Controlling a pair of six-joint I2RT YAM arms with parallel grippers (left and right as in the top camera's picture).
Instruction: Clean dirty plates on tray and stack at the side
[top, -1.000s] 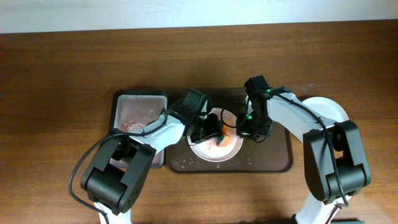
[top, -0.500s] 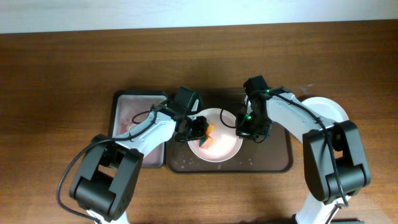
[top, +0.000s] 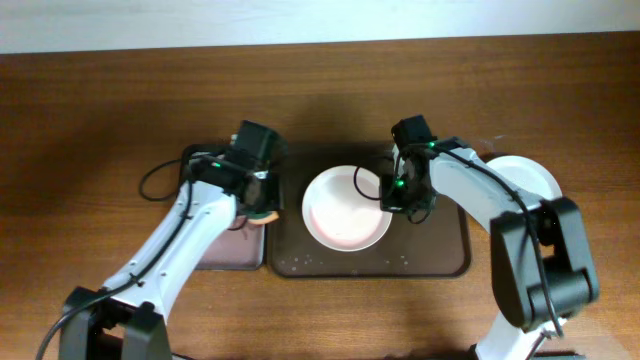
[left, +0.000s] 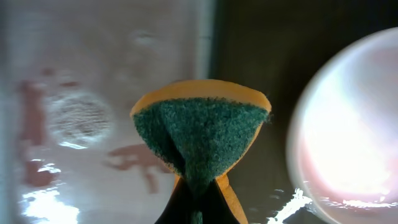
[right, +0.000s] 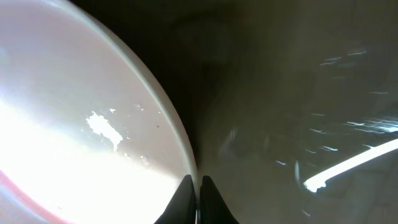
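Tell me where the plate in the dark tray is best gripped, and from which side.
Grip the plate at its right rim, coming from the right. It lies flat and shallow in the tray, so only the thin upturned edge offers a pinch, one finger inside and one outside. The right gripper pinches that rim; the left gripper holds the sponge.

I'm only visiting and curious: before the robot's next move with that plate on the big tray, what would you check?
1. Right gripper gripping the plate rim: ok, it pinches the edge.
2. Plate wiped clean: cannot tell; no smears from overhead, but glare hides much.
3. Sponge off the plate: ok, left gripper holds it over the smaller tray edge.
4. Stacking spot: ok, another plate lies on the table right of the large tray.
5. Grip firm enough to lift: cannot tell.
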